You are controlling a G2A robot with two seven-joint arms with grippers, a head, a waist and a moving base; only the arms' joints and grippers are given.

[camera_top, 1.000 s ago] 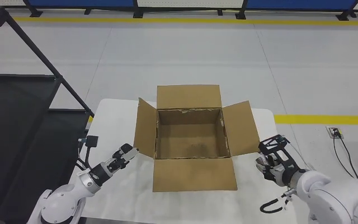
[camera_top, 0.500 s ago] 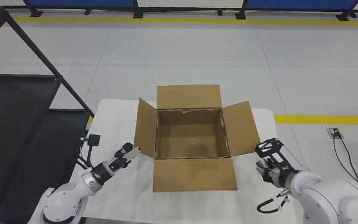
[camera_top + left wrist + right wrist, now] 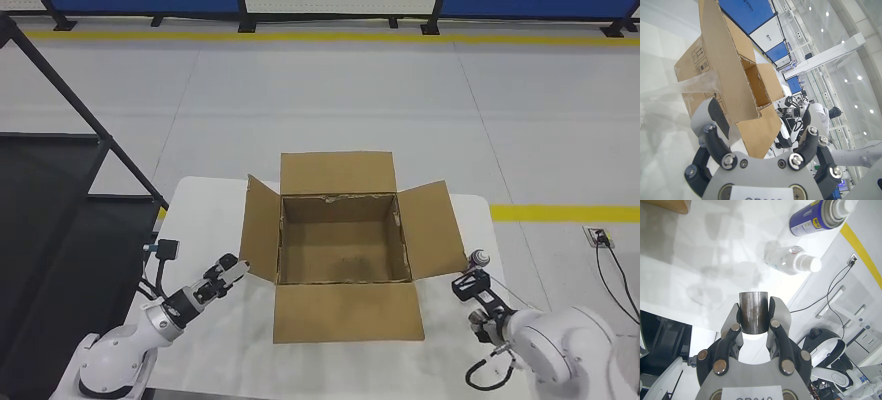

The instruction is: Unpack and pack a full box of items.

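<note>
An open cardboard box point(image 3: 343, 250) stands mid-table with all flaps spread; its inside looks bare. My left gripper point(image 3: 228, 270) rests low beside the box's left flap point(image 3: 725, 62), open point(image 3: 762, 117) with nothing between its fingers. On the other side, just off the right flap, my right gripper point(image 3: 472, 287) is shut on a short dark metal cylinder point(image 3: 753, 313), held upright between the pads point(image 3: 754, 306) above the white table point(image 3: 687, 256).
A blue spray can point(image 3: 819, 217) and a clear bottle with a white cap point(image 3: 791, 260) stand on the table beyond the right gripper. A small round-topped item point(image 3: 479, 258) sits by the right flap. A black rack point(image 3: 50, 220) borders the table's left side.
The right gripper has drawn back toward the table's front edge and slightly right, uncovering the small round-topped item. The left gripper has barely shifted.
</note>
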